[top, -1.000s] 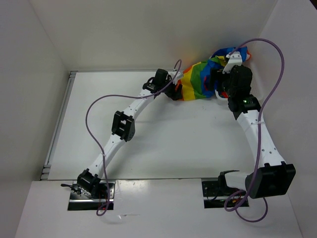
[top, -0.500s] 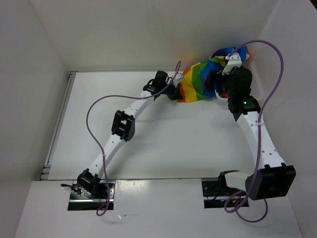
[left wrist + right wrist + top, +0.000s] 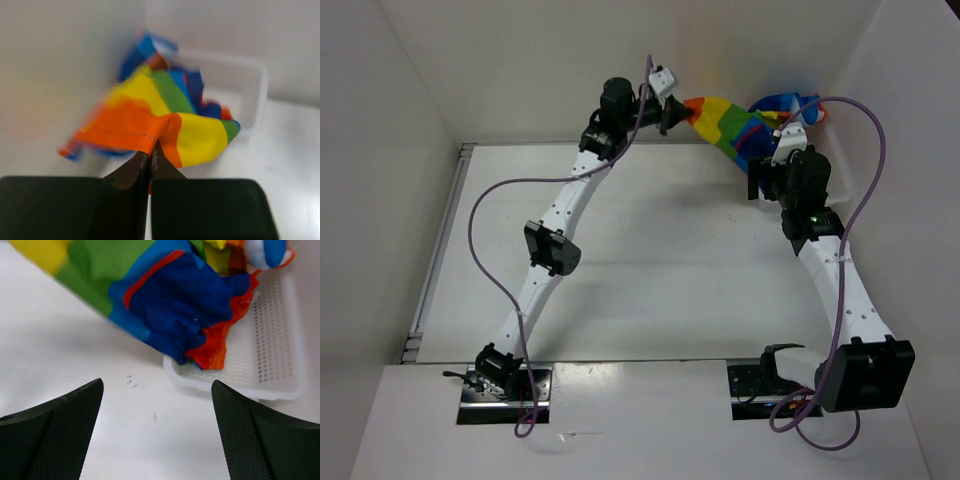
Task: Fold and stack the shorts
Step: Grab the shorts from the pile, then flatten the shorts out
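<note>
Left fingers (image 3: 127,175) are pinching shut on the shorts (image 3: 150,115) at the orange hem, holding them aloft, probably to shake them open; far end is trailing in the basket (image 3: 280,340); right fingers (image 3: 50,425) are gaping empty nearby.

The left arm (image 3: 560,210) reaches far from its base at the near left, bends at the elbow and stretches toward the back, with its wrist lifted high and turned to the right. The left gripper (image 3: 151,150) has its jaws pressed tight together, pinching an orange edge of the shorts (image 3: 730,125) at the tips. The right arm (image 3: 840,280) rises from its base at the near right, runs up the right side and leans toward the far corner. The right gripper (image 3: 156,385) points mostly sideways, its two dark fingers (image 3: 65,425) spread wide apart.
</note>
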Motion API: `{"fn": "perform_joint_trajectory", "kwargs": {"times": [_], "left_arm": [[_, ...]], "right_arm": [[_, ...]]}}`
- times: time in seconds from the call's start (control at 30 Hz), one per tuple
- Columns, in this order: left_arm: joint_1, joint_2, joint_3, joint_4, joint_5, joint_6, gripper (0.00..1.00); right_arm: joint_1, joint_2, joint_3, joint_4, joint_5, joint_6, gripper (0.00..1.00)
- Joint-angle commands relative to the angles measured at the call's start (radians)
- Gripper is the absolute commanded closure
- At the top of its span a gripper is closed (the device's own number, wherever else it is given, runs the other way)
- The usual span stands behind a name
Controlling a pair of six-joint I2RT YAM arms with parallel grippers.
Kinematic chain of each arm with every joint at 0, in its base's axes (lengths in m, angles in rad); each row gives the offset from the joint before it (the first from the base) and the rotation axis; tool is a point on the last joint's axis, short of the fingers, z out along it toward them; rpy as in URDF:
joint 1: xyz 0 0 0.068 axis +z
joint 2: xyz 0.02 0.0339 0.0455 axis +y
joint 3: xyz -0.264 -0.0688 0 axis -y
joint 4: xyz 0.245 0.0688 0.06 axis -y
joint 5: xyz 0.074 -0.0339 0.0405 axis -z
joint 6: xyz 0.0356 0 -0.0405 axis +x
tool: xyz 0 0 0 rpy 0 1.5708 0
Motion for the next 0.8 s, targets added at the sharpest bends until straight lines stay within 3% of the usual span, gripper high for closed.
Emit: {"fn": "perform_joint_trajectory", "kwargs": {"times": [0.0,0.17,0.27,0.33,0.37,0.43,0.47,0.57,0.77], "left_arm": [[-0.010,-0.187,0.057,0.271,-0.049,0.006,1.00],[-0.032,-0.389,0.057,0.550,-0.118,0.006,1.00],[-0.043,-0.512,0.057,0.546,-0.160,0.006,1.00],[-0.043,-0.573,0.057,0.361,-0.213,0.006,1.00],[-0.043,-0.628,0.057,0.161,-0.233,0.006,1.00],[-0.043,-0.673,0.057,-0.052,-0.282,0.006,1.00],[-0.043,-0.705,0.057,-0.238,-0.312,0.006,1.00],[0.020,-0.729,0.057,-0.522,-0.312,0.006,1.00],[0.176,-0.686,0.057,-0.900,-0.291,0.006,1.00]], "right_arm": [[-0.007,-0.093,0.004,0.127,0.048,-0.029,0.07],[-0.007,-0.124,0.049,0.155,0.091,-0.084,0.07],[-0.007,-0.124,0.073,0.155,0.076,-0.084,0.07],[-0.007,-0.147,0.086,0.155,0.019,-0.073,0.07],[0.003,-0.147,0.095,0.155,-0.007,-0.073,0.07],[0.040,-0.170,0.095,0.132,-0.082,-0.073,0.07],[0.062,-0.170,0.095,0.103,-0.099,-0.082,0.07],[0.185,-0.170,0.095,0.045,-0.136,-0.134,0.07],[0.276,-0.092,0.127,-0.072,-0.271,-0.212,0.07]]}}
